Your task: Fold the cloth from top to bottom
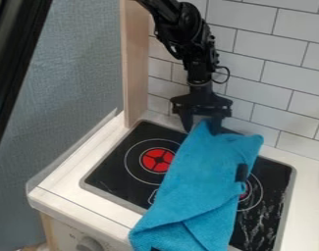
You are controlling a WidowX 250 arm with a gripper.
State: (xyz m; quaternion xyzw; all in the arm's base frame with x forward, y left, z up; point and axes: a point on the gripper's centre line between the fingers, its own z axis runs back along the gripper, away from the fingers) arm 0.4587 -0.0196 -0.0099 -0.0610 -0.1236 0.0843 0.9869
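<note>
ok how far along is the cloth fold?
Done: no top-to-bottom fold visible; the cloth still lies lengthwise over the stovetop, with just a diagonal overlap low down.
In hand: pincer is at its top end; grip unclear.
Left: bring that end down over the bottom.

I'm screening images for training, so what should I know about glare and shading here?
Camera view: pale streaks, glare or scuffs, I can't tell which, on the cooktop at lower right; soft shading along the folds of the blue cloth; wall tiles without harsh shadows.
</note>
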